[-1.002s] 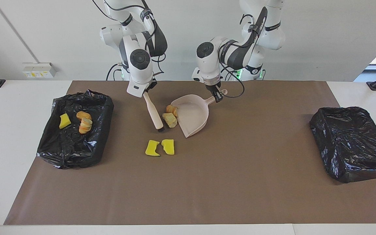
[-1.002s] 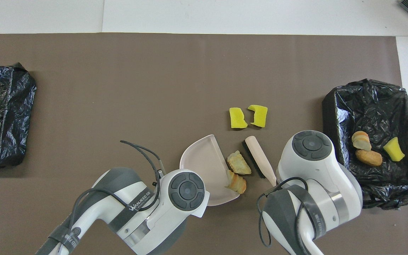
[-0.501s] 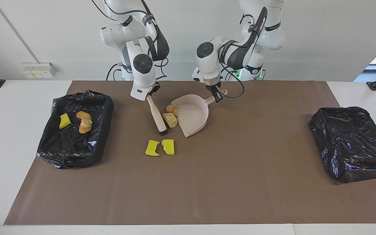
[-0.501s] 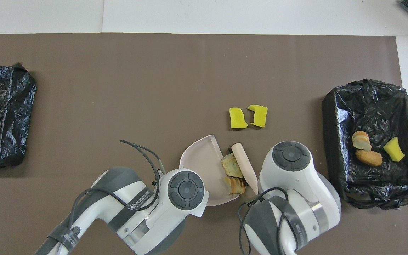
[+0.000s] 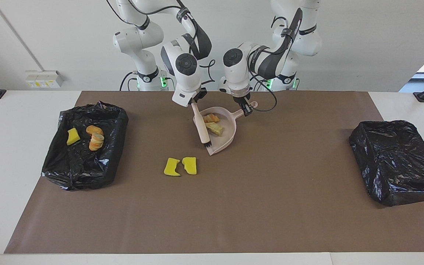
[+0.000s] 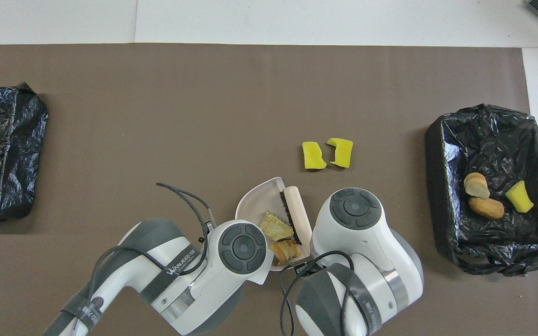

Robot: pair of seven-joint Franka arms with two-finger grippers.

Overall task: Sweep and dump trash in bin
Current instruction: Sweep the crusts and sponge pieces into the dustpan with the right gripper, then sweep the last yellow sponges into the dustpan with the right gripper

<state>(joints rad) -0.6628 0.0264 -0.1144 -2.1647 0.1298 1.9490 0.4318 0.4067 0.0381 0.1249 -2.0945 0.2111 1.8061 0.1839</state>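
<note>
Now right hand (image 5: 194,101) grips brush (image 5: 201,127), bristles away from robots; left hand (image 5: 246,109) grips dustpan (image 5: 223,141) handle.

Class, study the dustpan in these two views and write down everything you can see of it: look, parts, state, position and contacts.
The dustpan is pink-beige, plastic-looking, with a flat scoop, raised rim and short handle. It lies on the brown mat near the robots. The left end effector is shut on its handle. Two tan bread-like chunks lie inside. The brush, gripped by the right end effector, rests across its open mouth, bristles at the lip.
</note>
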